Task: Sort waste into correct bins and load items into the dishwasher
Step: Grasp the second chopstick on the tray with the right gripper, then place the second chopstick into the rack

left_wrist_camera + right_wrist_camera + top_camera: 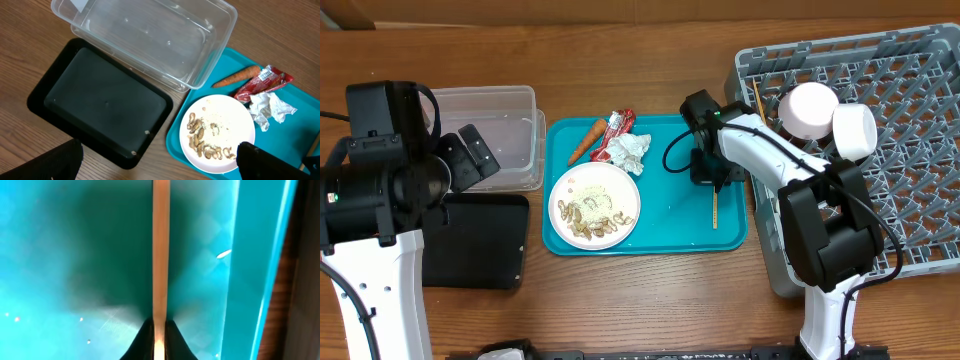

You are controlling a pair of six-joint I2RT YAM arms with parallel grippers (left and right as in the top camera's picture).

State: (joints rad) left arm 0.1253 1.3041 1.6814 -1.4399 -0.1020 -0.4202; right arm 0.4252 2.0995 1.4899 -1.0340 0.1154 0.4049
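Wooden and thin, the chopstick (160, 255) lay flat on the teal plastic tray (50, 240), pinched near its middle by the right gripper (159, 330). Lifting it level, slowly, toward the grey pegged dish rack (920, 130) seemed wise; the left gripper (165, 162) hung spread.

No writing can be read in any view. The red snack wrapper (262, 82), lying at the far side of the teal tray, carries some pale print, but it is too small and crumpled to make out. A white sticker (77, 4) sits on the far left corner of the clear tub (150, 35); no letters or numbers show on it.
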